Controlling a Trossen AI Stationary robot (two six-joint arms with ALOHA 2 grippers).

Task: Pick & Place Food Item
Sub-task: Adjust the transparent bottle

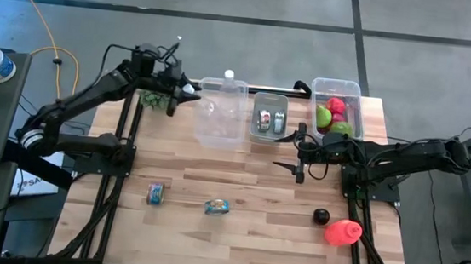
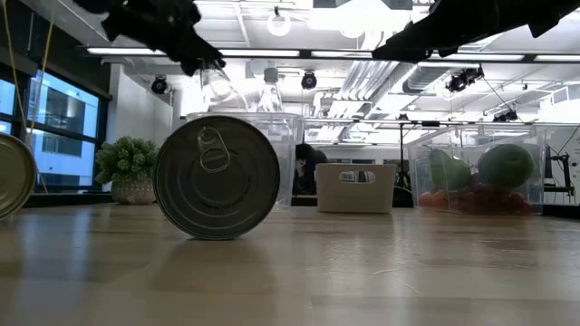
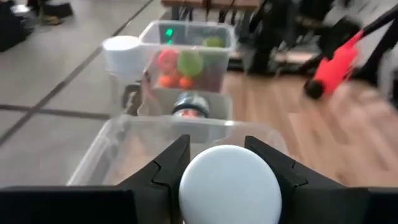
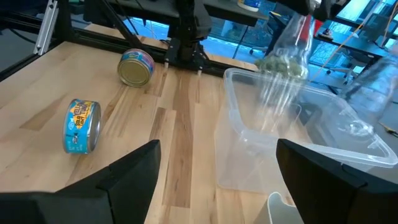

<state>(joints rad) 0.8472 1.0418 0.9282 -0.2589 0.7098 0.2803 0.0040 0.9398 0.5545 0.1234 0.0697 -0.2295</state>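
My left gripper (image 1: 185,90) hovers at the far left of the table, beside the left end of a clear bin (image 1: 220,112), shut on a clear bottle (image 4: 287,50) with a round white cap (image 3: 229,185). The bottle (image 2: 217,86) hangs in the air below the fingers. My right gripper (image 1: 300,157) waits open above the table, near a small bin of cans (image 1: 268,118). Two cans (image 1: 155,193) (image 1: 217,206) lie on their sides at the near part of the table. My left gripper pinches the bottle's white-capped end (image 3: 229,185) between its two fingers (image 3: 168,168). The fingers point nearly level toward the table's right side. The bottle is lifted clear of the table and slants down from the fingers; its clear body barely shows in the wrist view.
A clear bin of fruit (image 1: 338,107) stands at the far right. Another white-capped bottle (image 1: 229,77) leans in the clear bin beside my left gripper, and a small plant (image 1: 153,99) sits under my left arm. A red bottle (image 1: 342,232) and a dark ball (image 1: 320,215) lie near right.
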